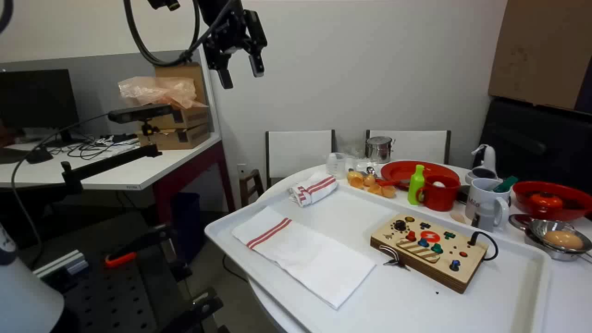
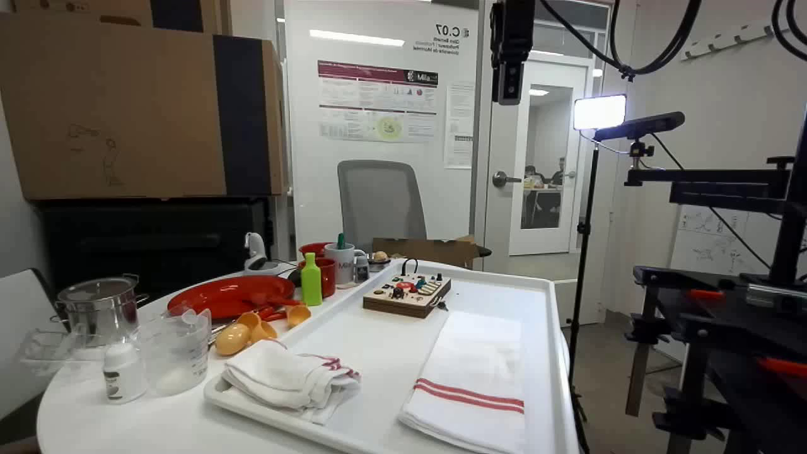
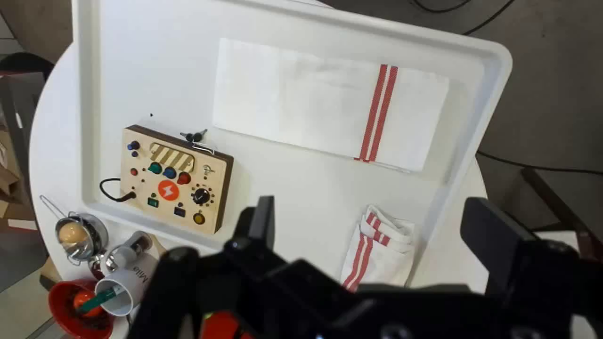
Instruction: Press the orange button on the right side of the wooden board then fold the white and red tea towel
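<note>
The claw (image 1: pixel 243 79) is held in the air at 11 o'clock in an exterior view, spread wide and well apart from the tabletop (image 3: pixel 56 113). In the wrist view, with the white tray (image 3: pixel 282 188) taken as the dial, the wooden board (image 3: pixel 181 193) is found at 8 o'clock. The white and red tea towel (image 3: pixel 325 103) is laid flat at 2 o'clock in a long rectangle, crossed by two red stripes near its 3 o'clock end. A second striped towel (image 3: pixel 377 263) is bunched up at 5 o'clock.

The board's face is marked near its middle by a round red emblem (image 1: pixel 430 237) with a white lightning bolt; at 3 o'clock on that face, in an exterior view, an orange-red button (image 1: pixel 463 254) is set.

The word "Mila" is carried by a white mug (image 2: pixel 340 261), stood beyond the tray's rim at 7 o'clock from the board in the wrist view. "Mila" can also be read on the header of a poster (image 2: pixel 378 101) at 12 o'clock in an exterior view. On the pale panel (image 2: pixel 378 151), at 1 o'clock from the poster, "C.07" is shown mirrored, with "Université de Montréal" beneath. At 10 o'clock, a cardboard box (image 2: pixel 151 113) is printed with line drawings
</note>
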